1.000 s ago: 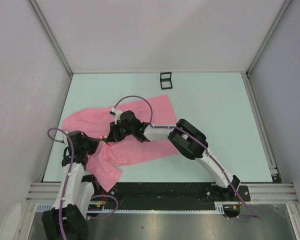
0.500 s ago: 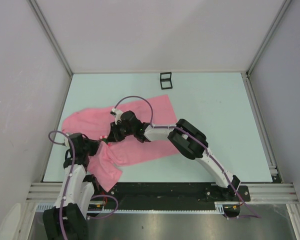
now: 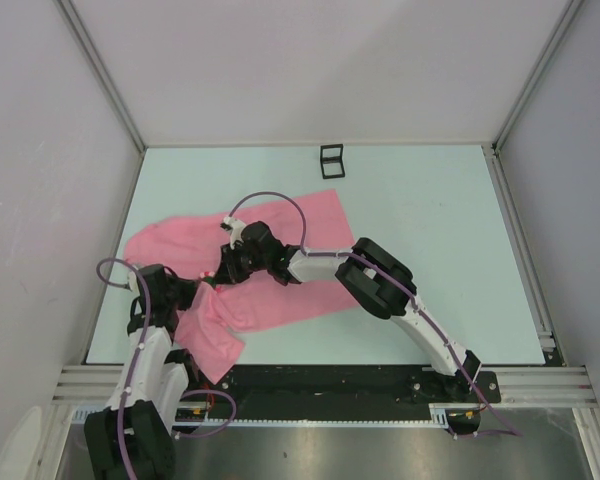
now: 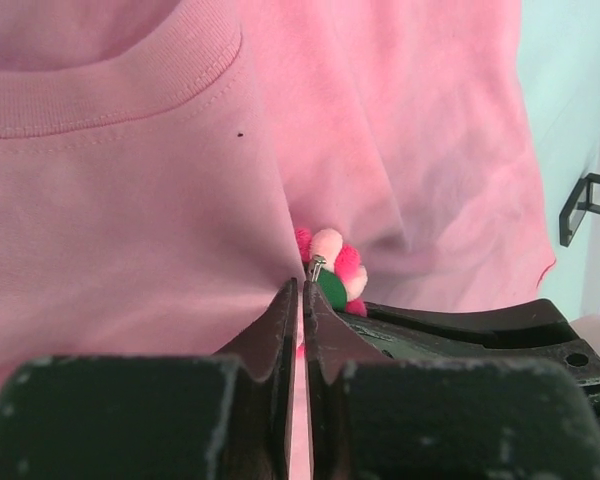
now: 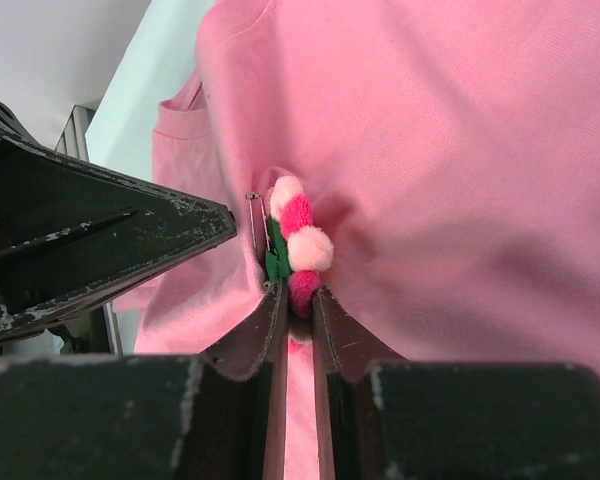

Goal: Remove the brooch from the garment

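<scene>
The pink garment (image 3: 305,215) lies spread across the table, with its near end rumpled. The brooch (image 5: 298,238) is a small cluster of pink and pale pompoms on a green backing with a metal pin. It sits on the cloth and also shows in the left wrist view (image 4: 332,268). My right gripper (image 5: 298,295) is shut on the brooch's lower pompom. My left gripper (image 4: 301,290) is shut on a fold of the garment (image 4: 180,220) right beside the brooch. In the top view the two grippers meet at the cloth's near left part, left gripper (image 3: 200,293), right gripper (image 3: 220,272).
A small black square frame box (image 3: 331,160) stands at the back of the table, beyond the garment. Grey walls close in the table on three sides. The right arm (image 3: 380,280) stretches low across the cloth.
My left wrist has shifted slightly toward the near edge with the cloth. The right arm has held still on the brooch.
</scene>
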Available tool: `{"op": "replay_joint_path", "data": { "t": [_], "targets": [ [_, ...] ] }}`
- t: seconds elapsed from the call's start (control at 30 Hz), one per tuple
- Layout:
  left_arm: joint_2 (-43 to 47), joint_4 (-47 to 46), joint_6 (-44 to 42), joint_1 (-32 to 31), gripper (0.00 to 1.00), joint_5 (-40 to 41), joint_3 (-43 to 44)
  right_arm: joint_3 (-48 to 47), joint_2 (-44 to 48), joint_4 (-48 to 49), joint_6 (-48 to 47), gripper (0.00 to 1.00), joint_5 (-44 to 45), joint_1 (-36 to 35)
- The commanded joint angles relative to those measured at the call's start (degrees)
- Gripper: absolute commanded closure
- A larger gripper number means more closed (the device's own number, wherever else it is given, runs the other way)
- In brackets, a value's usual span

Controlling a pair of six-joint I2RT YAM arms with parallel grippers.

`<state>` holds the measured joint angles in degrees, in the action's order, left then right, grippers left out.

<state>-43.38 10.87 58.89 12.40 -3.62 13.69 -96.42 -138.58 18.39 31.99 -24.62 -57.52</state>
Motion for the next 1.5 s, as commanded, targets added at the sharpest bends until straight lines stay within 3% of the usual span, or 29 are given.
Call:
{"op": "replay_joint_path", "data": {
  "t": [0.0,0.6,1.1,1.47],
  "targets": [
    [-1.18,-2.61,-1.5,0.43,0.92,0.89,0.9,-0.08,0.77,2.17,0.09,1.0,-1.13,0.12],
    [-0.57,-3.84,-1.94,0.43,0.92,0.19,0.72,-0.26,0.6,2.09,-0.17,1.0,-1.48,-0.05],
    [-5.4,-6.13,-2.99,0.52,0.92,-0.86,1.51,-1.05,0.33,1.56,-1.14,1.0,-2.01,-0.32],
    [0.66,-2.26,-2.47,0.43,0.92,-0.95,2.21,-1.14,0.33,1.56,-1.14,1.0,-2.01,-0.32]
  ]
}}
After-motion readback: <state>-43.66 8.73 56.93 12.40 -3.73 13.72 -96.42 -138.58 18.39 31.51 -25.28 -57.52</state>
